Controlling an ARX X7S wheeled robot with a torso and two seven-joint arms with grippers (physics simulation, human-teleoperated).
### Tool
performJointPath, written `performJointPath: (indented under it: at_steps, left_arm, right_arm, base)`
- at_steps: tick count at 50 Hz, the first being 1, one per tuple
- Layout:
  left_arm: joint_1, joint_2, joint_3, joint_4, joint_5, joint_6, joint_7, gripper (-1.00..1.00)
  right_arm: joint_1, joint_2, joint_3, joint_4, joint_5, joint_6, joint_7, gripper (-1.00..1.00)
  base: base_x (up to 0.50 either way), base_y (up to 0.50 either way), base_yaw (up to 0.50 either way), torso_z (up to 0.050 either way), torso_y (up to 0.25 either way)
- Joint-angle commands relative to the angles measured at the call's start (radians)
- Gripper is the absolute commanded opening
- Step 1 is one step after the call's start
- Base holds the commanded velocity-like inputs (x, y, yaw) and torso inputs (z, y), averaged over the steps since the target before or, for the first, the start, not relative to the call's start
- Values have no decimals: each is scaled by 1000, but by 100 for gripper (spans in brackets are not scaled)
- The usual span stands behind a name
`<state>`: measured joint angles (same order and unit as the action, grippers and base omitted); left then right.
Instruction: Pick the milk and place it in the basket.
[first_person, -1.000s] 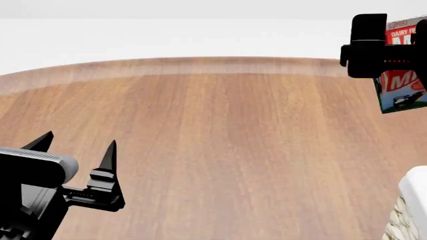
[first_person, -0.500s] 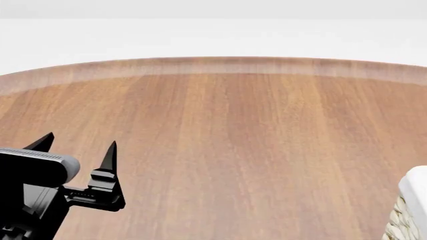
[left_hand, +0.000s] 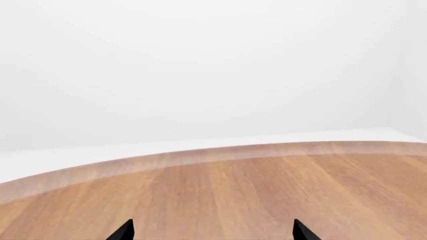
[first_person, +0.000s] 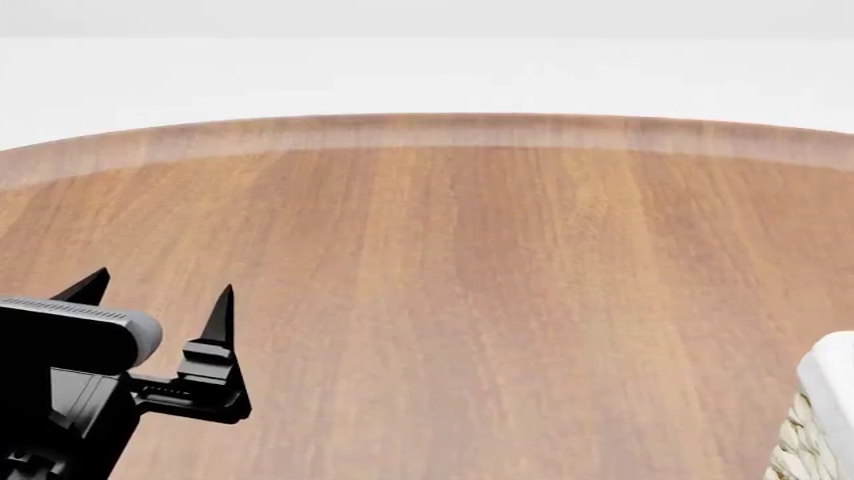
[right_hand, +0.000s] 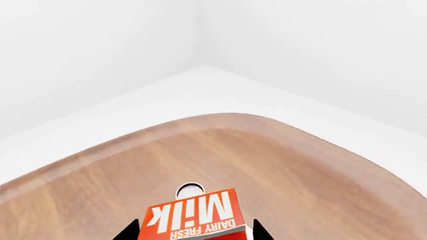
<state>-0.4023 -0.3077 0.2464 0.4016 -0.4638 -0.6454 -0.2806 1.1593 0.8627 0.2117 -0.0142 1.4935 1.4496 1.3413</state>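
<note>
The milk (right_hand: 193, 216) shows only in the right wrist view, as a red panel with white "Milk" and "Dairy Fresh" lettering. My right gripper (right_hand: 195, 233) is shut on it, one black fingertip on each side of the carton. Neither the milk nor the right gripper appears in the head view. The basket (first_person: 830, 400) shows as a white liner rim over woven wicker at the head view's lower right corner. My left gripper (first_person: 158, 295) hangs at the lower left, open with nothing between its fingers; the left wrist view also shows the left gripper (left_hand: 212, 231) over bare wood.
A round wooden table (first_person: 467, 260) fills the head view, its far curved edge (first_person: 427, 130) against a white floor and wall. The right wrist view shows the table's rounded edge (right_hand: 220, 120) beyond the carton.
One second ago my right gripper held the milk at the head view's upper right. It has since left that view on the right. The left arm has barely moved.
</note>
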Motion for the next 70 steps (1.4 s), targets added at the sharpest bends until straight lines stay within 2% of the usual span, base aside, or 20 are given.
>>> performJointPath:
  at_steps: [1,15,27,36,70]
  left_arm:
    - [-2,-2,3,-9,-1,6,-1,100]
    - [-5,-6,5,-12,-4,8,-6,100]
    - [-3,-9,7,-22,-4,16,-8,100]
    - [-4,-11,7,-31,-5,21,-9,100]
    - [-5,-19,16,-29,-14,24,-18,100]
  right_arm:
    - [-69,34,50,-19,-14,-44,-11,-100]
    - [-239,58,175,-47,-20,-108,-60,-100]
    - [-366,32,196,-37,-108,-189,-175,-100]
    - [-427,29,234,-39,-120,-216,-200,-100]
    - [-563,-29,206,31,-259,-364,-374,-100]
  base:
    - [0,0,3,0,0]
    - [0,0,0,0,1]
    - [0,0,0,1,1]
    - [0,0,0,0,1]
    - [0,0,0,1,1]
